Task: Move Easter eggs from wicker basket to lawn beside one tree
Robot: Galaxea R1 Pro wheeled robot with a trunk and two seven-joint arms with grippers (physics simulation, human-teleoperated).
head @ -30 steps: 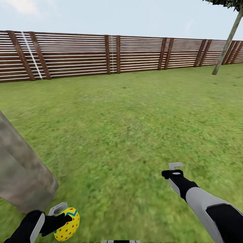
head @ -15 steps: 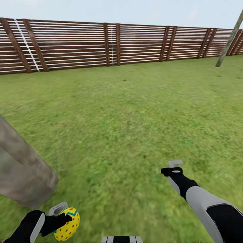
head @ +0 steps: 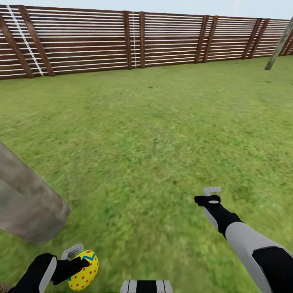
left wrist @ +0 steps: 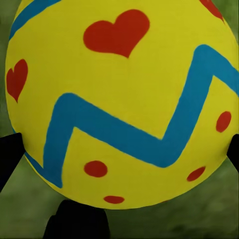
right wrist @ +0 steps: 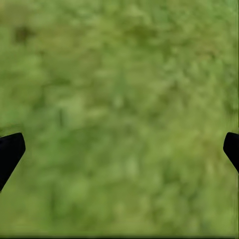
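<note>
Holding egg in my left gripper, clamped, above lawn just beside tree trunk. My right gripper spread wide, empty, over grass.

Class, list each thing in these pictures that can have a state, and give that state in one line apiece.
Left gripper: jaws shut on the Easter egg.
Easter egg: held off the lawn, near the tree trunk.
Right gripper: jaws open, empty, above the lawn.
Tree trunk: standing on the lawn.

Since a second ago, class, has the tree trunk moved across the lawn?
No. The trunk and fence both shifted upward in the head view: the camera moved.
</note>
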